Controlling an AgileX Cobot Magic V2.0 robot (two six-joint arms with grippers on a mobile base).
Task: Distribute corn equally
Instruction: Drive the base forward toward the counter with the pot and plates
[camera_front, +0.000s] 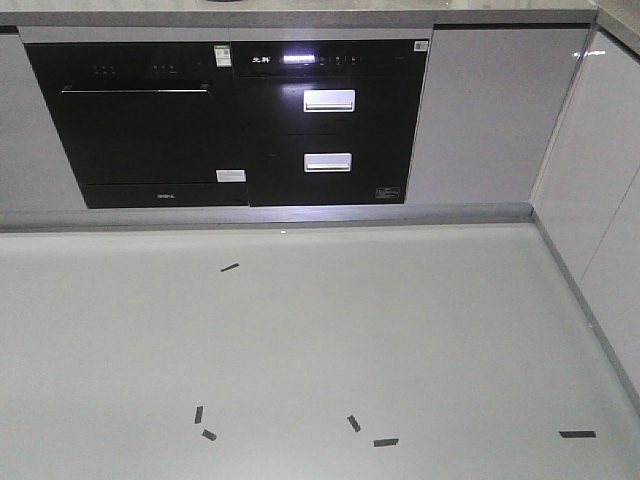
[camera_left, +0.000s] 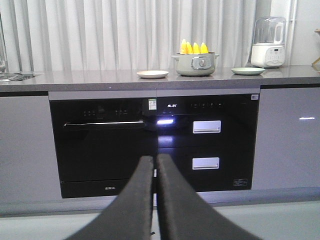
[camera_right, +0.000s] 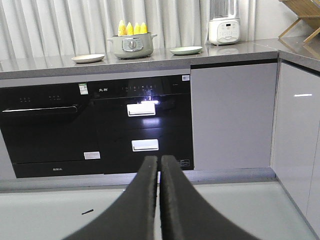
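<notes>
A: Where's the corn (camera_left: 193, 48)?
B: Standing upright in the pot (camera_left: 196, 64) on the counter (camera_left: 100, 77). It's at one o'clock of the left jaws and eleven of the right jaws. Both pairs are closed and far off.

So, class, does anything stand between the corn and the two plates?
Only the pot's own wall does. The corn stands in the pot, whose wall rings it; the cream plate and the green plate flank it.
</notes>
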